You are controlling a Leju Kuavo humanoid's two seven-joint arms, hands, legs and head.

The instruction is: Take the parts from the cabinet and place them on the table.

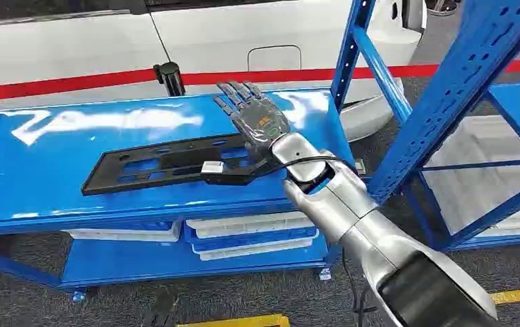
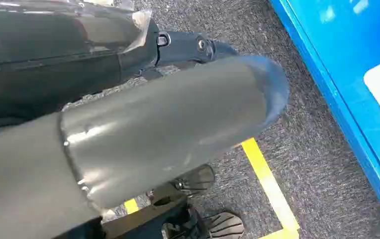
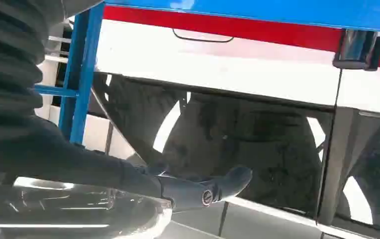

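Observation:
A long black plastic part (image 1: 169, 162) lies flat on the blue table (image 1: 53, 197). My right hand (image 1: 254, 116) hovers over the part's right end with its fingers stretched out straight and apart, holding nothing; I cannot tell whether the heel of the hand touches the part. In the right wrist view the right hand (image 3: 78, 159) shows a dark finger extended in front of the car's window. My left hand (image 2: 168, 124) hangs beside the table over the carpet, fingers stretched out and holding nothing.
A blue shelving rack (image 1: 448, 88) stands close on the right of my right arm. A white car with a red barrier belt in front of it is behind the table, and a black post (image 1: 170, 76) stands at its far edge. Bins (image 1: 250, 235) sit on the lower shelf. Yellow floor tape (image 2: 267, 184) runs near the table.

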